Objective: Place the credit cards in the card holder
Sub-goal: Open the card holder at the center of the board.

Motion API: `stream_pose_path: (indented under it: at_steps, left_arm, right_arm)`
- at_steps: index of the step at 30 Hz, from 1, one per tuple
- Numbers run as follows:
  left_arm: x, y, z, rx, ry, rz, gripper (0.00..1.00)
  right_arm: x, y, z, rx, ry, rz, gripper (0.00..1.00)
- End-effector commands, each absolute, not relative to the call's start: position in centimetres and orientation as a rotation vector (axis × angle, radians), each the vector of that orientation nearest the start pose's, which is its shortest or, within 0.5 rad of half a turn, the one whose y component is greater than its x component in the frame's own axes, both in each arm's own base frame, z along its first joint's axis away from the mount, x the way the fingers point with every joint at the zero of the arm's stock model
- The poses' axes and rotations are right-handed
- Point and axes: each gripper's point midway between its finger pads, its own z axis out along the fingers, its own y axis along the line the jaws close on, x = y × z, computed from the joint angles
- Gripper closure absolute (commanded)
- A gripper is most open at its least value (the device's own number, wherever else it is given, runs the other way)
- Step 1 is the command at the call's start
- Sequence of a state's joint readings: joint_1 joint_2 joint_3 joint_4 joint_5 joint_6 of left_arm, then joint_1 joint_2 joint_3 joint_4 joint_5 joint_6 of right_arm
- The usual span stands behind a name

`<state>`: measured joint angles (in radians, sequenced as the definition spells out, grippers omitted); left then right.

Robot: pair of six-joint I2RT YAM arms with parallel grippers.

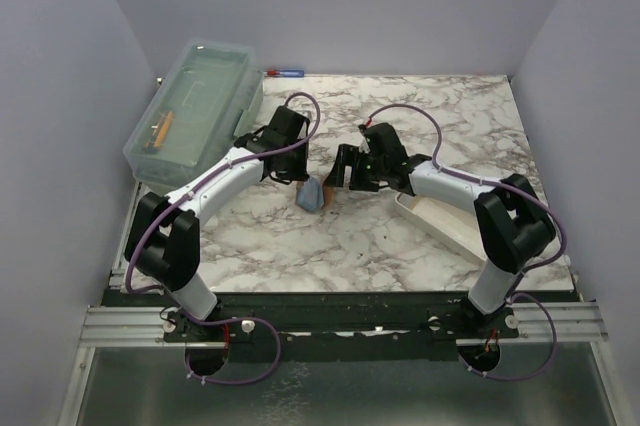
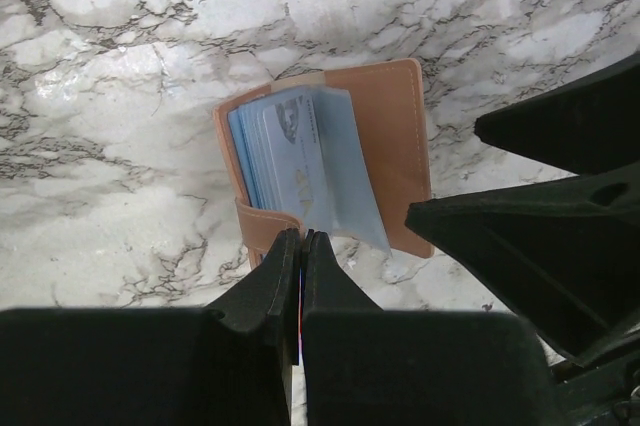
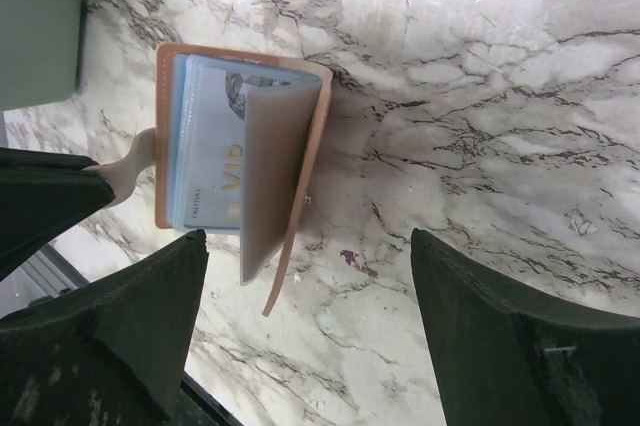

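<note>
Left end effector point(image 2: 302, 246) is pinched shut on the leather tab of the card holder point(image 2: 400, 146), which is held open above the middle of the marble bench point(image 1: 400, 236) with light blue credit cards point(image 2: 300, 156) tucked inside. Right end effector point(image 3: 308, 241) hangs just to the right of it, fingers spread wide, holding nothing.

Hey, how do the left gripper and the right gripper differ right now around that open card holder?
The left gripper is shut, pinching the card holder at its edge; the right gripper stands open and holds nothing. The left gripper touches the holder; the right gripper hangs to the right of it, apparently without contact. Both point down at the open holder, where a light blue card shows.
</note>
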<state>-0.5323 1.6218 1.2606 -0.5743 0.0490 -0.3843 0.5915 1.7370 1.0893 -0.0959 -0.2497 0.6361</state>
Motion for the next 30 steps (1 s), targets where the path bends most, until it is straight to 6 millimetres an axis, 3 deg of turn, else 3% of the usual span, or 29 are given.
stream_pose_path:
  at_steps: [1,13,19,30]
  left_arm:
    - [32.9,-23.8,14.8,0.214,2.487,-0.563,1.00]
    - [32.5,-24.2,14.7,0.212,2.485,-0.603,1.00]
    - [32.2,-24.5,14.9,0.216,2.479,-0.638,1.00]
    - [32.2,-24.9,14.9,0.211,2.474,-0.663,1.00]
  right_arm:
    - [33.0,31.5,7.9,-0.109,2.476,0.907,0.13]
    - [32.7,32.4,6.9,-0.060,2.498,0.983,0.20]
    - [32.9,32.9,6.9,-0.091,2.481,1.010,0.12]
    - [33.0,33.8,6.7,-0.129,2.472,1.064,0.08]
